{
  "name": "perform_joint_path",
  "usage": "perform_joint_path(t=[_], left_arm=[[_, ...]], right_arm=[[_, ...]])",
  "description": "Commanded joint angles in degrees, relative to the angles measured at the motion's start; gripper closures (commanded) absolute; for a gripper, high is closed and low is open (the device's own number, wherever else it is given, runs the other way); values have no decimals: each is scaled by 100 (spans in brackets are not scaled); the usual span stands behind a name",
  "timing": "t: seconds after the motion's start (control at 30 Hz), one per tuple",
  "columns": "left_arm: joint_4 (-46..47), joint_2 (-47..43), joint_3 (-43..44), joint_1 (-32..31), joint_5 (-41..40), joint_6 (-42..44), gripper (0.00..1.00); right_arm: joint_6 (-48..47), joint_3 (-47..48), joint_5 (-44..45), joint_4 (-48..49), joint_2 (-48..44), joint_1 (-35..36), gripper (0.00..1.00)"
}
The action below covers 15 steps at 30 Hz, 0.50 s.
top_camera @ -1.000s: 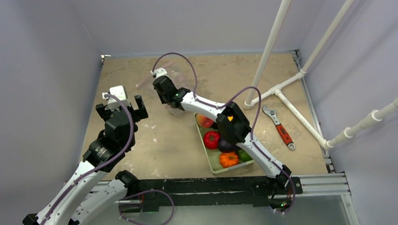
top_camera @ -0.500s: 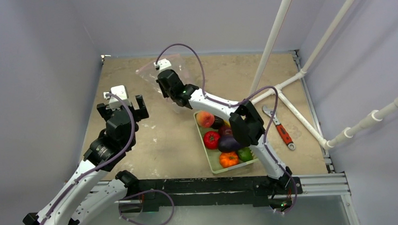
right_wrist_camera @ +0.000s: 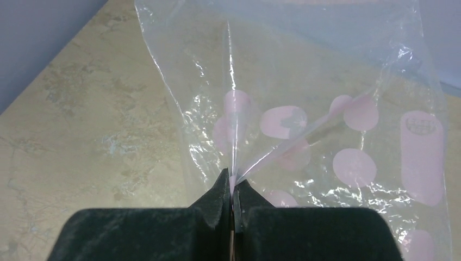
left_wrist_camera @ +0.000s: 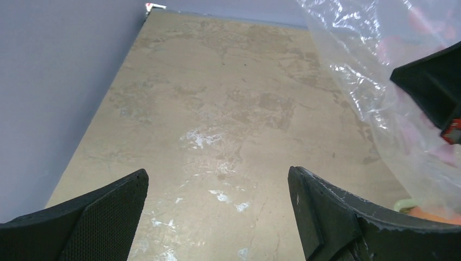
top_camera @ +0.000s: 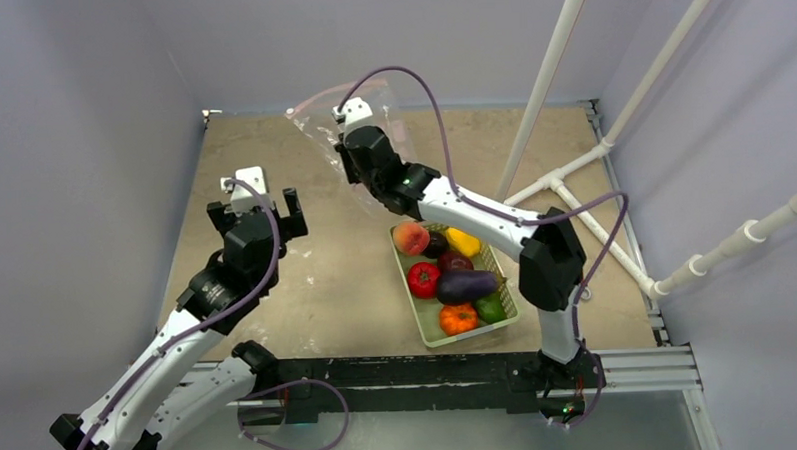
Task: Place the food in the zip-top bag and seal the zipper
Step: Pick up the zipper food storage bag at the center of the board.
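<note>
Pinching noted: your right tool (right_wrist_camera: 234,187) is clamped on the zip-top bag (right_wrist_camera: 304,109), held up over the far table (top_camera: 356,276) | your left tool (left_wrist_camera: 217,174) stands wide apart, empty, nearby | food (top_camera: 423,278) lies in the green basket (top_camera: 413,307).

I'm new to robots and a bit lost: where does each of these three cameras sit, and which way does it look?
Top external: fixed above and behind the arms, looking down on the table; both arms show.
Left wrist: on the left arm, looking forward over the table; its open left fingers frame the view.
Right wrist: on the right arm, facing the clear bag; its right fingers pinch it.
Shared: all three show that bag.
</note>
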Motion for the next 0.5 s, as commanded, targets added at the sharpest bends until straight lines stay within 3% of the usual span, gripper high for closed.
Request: perform_joint_path(t=[0.0, 0.2, 0.47], left_arm=[[206, 178, 306, 74, 638, -233, 1], [210, 685, 598, 492, 1793, -433, 1], [447, 1264, 783, 2170, 4478, -839, 2]], right_arm=[[-224, -582, 41, 409, -934, 26, 100], [-445, -1567, -129, 733, -2074, 26, 100], [-369, -2415, -408, 889, -3287, 19, 100]])
